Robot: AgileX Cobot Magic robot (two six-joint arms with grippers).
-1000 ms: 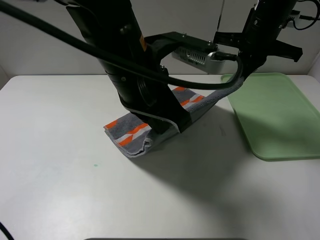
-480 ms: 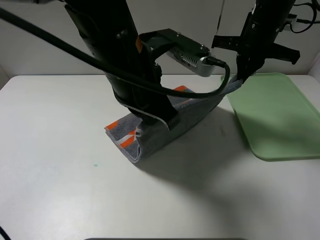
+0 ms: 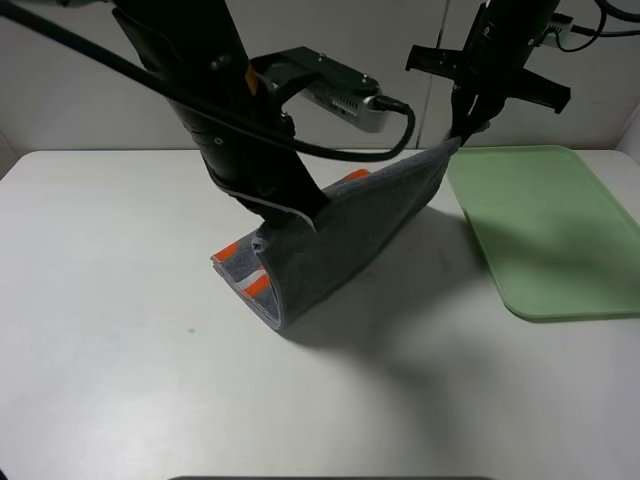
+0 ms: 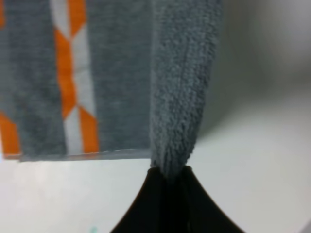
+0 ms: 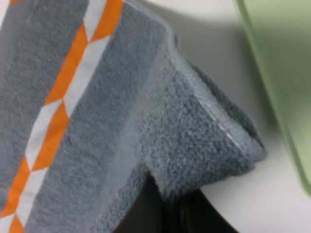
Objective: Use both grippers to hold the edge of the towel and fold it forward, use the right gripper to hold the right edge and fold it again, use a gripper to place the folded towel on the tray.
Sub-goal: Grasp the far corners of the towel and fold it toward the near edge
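- White table top (image 3: 120,330) nearest the camera. One.
- Dark grey terry towel with orange-and-white wavy stripes (image 3: 360,220). One. Its lower fold lay on the table near the middle, left of the tray. The rest stood up from it as a slanted sheet.
- Change over the last second: both arms had moved across at about the same height. The held edge went from a loose raised drape to a stretched sheet, and that sheet came to hide most of the striped band.
- Bulkier black two-finger left gripper (image 4: 167,184), at the sheet's lower, nearer corner: fingers pressed fully together on a bunched corner of cloth.
- Slim black narrow-fingered right gripper (image 3: 460,138), farther back and higher: likewise pinched tight on the other corner, with the thin pale stitched hem (image 5: 218,124) curling just past the fingers.
- Large flat pale-green plastic tray (image 3: 560,240), right of the towel. One, nothing on it. The raised corner hung near its far left corner.
- Judgement: this was the carry stage of the first fold — the edge had still to be carried over the lying part and set down. Second fold and tray placement not yet begun.
- Grippers counted: two, both holding.
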